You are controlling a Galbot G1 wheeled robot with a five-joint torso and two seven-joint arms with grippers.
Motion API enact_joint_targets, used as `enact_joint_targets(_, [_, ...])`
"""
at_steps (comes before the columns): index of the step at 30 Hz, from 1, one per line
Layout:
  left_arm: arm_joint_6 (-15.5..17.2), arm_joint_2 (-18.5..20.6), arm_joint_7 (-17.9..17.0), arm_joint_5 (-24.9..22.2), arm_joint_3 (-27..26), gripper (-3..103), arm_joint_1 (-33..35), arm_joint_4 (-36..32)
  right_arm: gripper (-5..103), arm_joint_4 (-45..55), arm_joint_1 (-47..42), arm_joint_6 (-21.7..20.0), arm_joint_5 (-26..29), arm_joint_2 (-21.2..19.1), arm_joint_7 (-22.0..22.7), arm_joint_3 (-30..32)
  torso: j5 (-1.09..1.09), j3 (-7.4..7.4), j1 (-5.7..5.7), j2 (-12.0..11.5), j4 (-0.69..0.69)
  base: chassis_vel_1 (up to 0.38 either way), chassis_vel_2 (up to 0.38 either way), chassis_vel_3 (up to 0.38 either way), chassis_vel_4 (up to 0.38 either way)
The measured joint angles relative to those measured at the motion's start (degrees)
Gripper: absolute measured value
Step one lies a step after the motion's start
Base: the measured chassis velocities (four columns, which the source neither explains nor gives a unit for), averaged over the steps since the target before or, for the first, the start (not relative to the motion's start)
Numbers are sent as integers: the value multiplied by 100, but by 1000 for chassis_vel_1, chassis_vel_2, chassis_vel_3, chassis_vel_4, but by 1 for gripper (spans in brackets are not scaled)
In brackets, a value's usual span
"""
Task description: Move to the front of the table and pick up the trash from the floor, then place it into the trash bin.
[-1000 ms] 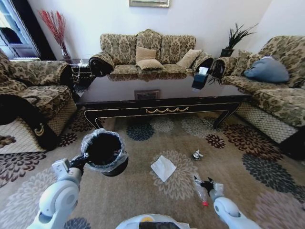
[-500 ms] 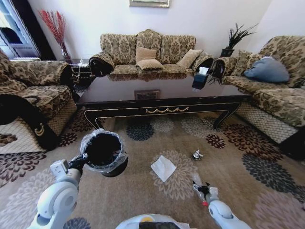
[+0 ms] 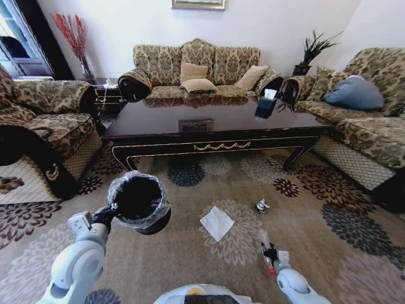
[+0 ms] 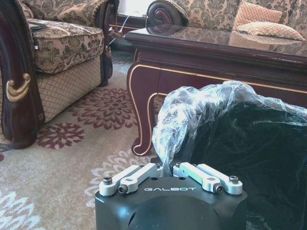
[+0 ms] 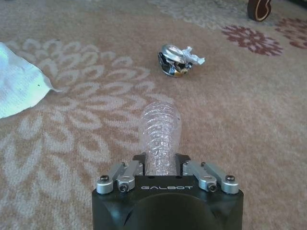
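1. One clear plastic bottle (image 5: 160,139), ribbed, on the carpet (image 5: 249,120); between closing jaws of right gripper (image 5: 162,168). Judged light, thin-walled, crushable, slippery; best held mid-body.
2. Paper square (image 3: 216,223), crumpled wrapper (image 5: 176,60): near, loose.
3. Trash bin (image 3: 138,202): rim clamped by left gripper (image 4: 169,171).

You have a dark table (image 3: 209,120) of glossy wood that mirrors the sofa cushions. The bin (image 4: 249,163) is matt black, lined with a crinkled clear plastic bag (image 4: 192,115). Beside the table, on the low-pile patterned carpet (image 5: 72,158), lie a soft white paper square (image 5: 19,86), a shiny crumpled foil wrapper (image 5: 175,60) and a ribbed clear plastic bottle (image 5: 160,139). Your grippers show bare metal links on smooth black housings.
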Motion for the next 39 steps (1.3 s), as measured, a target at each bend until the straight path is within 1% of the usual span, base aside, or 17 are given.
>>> enact_joint_targets(4, [-1,0,1,1,32,3,7,-7,21,26,-34,418,-63,-23,-262,67,0,0,0,0,0,0,0,0,0])
enact_joint_targets(5, [-1,0,1,1,32,3,7,-7,21,26,-34,418,-63,-23,-262,67,0,0,0,0,0,0,0,0,0])
enact_joint_targets(10, [-2,-59,12,19,277,3,24,-30,19,235,23,1917,-164,-108,-1255,187,1,0,0,0,0,0,0,0,0])
enact_joint_targets(11, [-2,-59,12,19,277,3,24,-30,19,235,23,1917,-164,-108,-1255,187,1,0,0,0,0,0,0,0,0])
enact_joint_targets(14, [8,-44,57,97,510,3,-2,15,19,675,51,2443,213,-242,-1717,206,0,0,0,0,1,0,0,0,0])
enact_joint_targets(16, [11,-8,90,150,596,3,-12,45,19,849,57,2521,329,-291,-1761,204,0,0,0,0,0,0,0,0,0])
enact_joint_targets(18, [20,142,158,288,868,3,-87,153,19,1475,87,2651,651,-483,-1804,142,0,0,0,0,0,0,0,0,0])
enact_joint_targets(21, [61,365,200,276,1243,3,-317,349,19,2230,225,2810,953,-772,-1836,-57,-2,0,0,0,1,0,0,0,0])
enact_joint_targets(22, [61,365,200,276,1243,3,-317,349,19,2230,225,2810,953,-772,-1836,-57,-2,0,0,0,1,0,0,0,0])
enact_joint_targets(23, [79,469,205,211,1402,3,-440,461,19,2440,338,2885,1029,-904,-1890,-161,0,0,0,0,-2,0,0,0,0])
enact_joint_targets(25, [99,691,249,99,1709,3,-713,769,19,2703,627,2979,1214,-1203,-2010,-384,-2,0,0,0,1,0,0,0,0])
enact_joint_targets(26, [99,691,249,99,1709,3,-713,769,19,2703,627,2979,1214,-1203,-2010,-384,-2,0,0,0,1,0,0,0,0])
enact_joint_targets(30, [59,1094,296,42,2336,3,-1451,1378,19,2827,1421,3073,1595,-1812,-2214,-968,-2,1,0,0,3,0,0,0,0])
enact_joint_targets(31, [59,1094,296,42,2336,3,-1451,1378,19,2827,1421,3073,1595,-1812,-2214,-968,-2,1,0,0,3,0,0,0,0])
enact_joint_targets(34, [33,1162,303,-72,2889,3,-2139,1671,19,2850,2014,3080,1681,-2006,-2205,-1458,1,1,1,0,0,0,0,0,0])
enact_joint_targets(37, [19,1068,293,-186,3305,3,-2668,1906,19,2855,2419,3051,1746,-2028,-2121,-1857,0,1,0,0,-5,0,0,0,0])
enact_joint_targets(39, [19,963,285,-271,3532,3,-2944,2042,19,2832,2732,3011,1787,-1984,-2013,-2165,0,1,1,0,-1,0,0,0,0])
